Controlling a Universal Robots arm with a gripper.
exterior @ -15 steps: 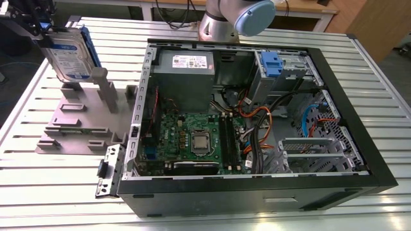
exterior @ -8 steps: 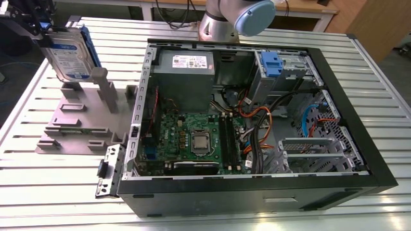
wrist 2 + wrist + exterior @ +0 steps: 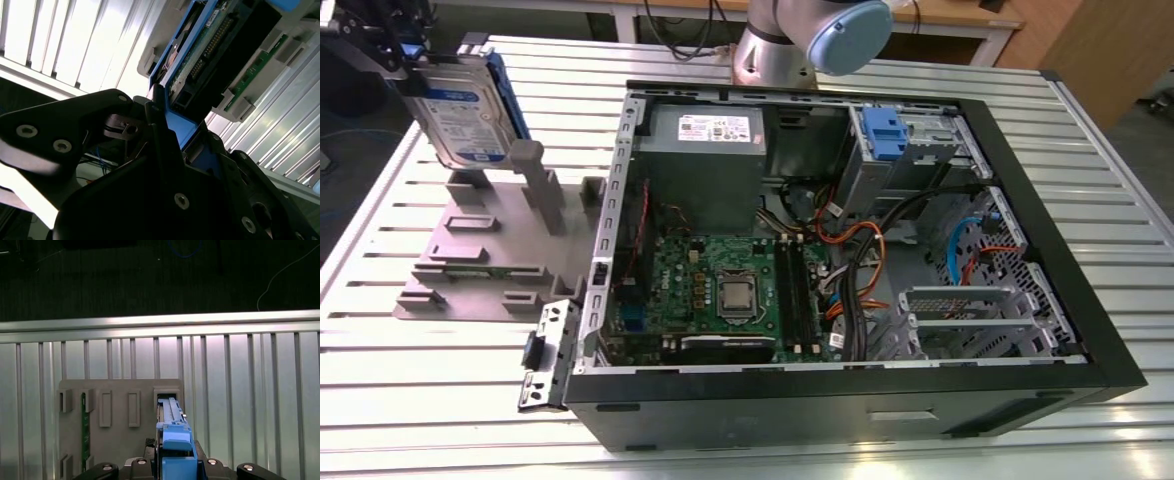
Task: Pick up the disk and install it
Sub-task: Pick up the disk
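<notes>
Had my gripper [image 3: 400, 62] closed tight on the disk [image 3: 464, 108], fingers [image 3: 159, 125] clamped on its blue carrier bracket [image 3: 175, 442], no gap between pad and plastic in the second wrist view. Disk hung upright on edge, label side out, directly above the grey holder [image 3: 487, 245] and over the holder's corner slot [image 3: 167, 392]. Its lower edge sat about level with the tops of the holder's upright posts [image 3: 531, 175]; couldn't tell whether it touched them. The disk's green circuit-board side [image 3: 200, 57] faced the second wrist camera. A green memory stick [image 3: 85, 425] stood in another holder slot, well apart from the corner slot. Holder lay flat on the slatted aluminium table [image 3: 374, 350]. Just beside the holder, toward the exterior view's right, the open computer case [image 3: 854, 400] lay on its side with its motherboard [image 3: 720, 290] facing up. A blue plastic piece [image 3: 887, 135] sat in the drive cage on the side of the case away from the holder.
</notes>
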